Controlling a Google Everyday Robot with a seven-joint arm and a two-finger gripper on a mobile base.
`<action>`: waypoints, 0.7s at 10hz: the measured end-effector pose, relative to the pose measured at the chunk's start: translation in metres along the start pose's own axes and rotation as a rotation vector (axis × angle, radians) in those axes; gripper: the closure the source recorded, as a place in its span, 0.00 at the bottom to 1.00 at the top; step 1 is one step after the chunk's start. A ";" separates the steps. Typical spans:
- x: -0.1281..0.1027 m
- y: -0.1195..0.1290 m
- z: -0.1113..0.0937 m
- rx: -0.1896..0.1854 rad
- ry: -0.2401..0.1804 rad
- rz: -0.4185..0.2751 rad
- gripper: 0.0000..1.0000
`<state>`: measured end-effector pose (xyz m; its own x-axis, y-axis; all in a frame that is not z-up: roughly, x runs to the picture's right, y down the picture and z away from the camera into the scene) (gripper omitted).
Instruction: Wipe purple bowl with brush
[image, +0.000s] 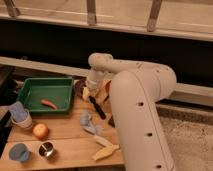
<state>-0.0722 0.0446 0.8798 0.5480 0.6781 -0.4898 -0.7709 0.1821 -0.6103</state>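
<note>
The purple bowl (79, 86) sits on the wooden table just right of the green tray, partly hidden by my gripper. My gripper (92, 85) points down at the bowl's right edge, hanging from the white arm that reaches in from the lower right. The brush (98, 108) is held slanted in the gripper. Its pale cream head (86, 93) is beside the bowl, and its black handle runs down to the right towards the arm.
A green tray (30, 100) holds a small orange-red piece (48, 104). An orange-red bowl (107, 86) peeks out behind the arm. Bluish cups (20, 115) (18, 152), an orange fruit (40, 131), a metal cup (47, 149), a grey-blue cloth (88, 123) and pale yellow pieces (105, 148) lie on the table.
</note>
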 end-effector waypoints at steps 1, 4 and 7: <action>0.009 -0.013 -0.005 0.009 0.001 0.025 1.00; 0.004 -0.030 -0.015 0.037 -0.006 0.053 1.00; -0.017 -0.032 -0.014 0.035 -0.024 0.035 1.00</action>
<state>-0.0524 0.0170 0.8991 0.5129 0.7015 -0.4948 -0.8006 0.1828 -0.5707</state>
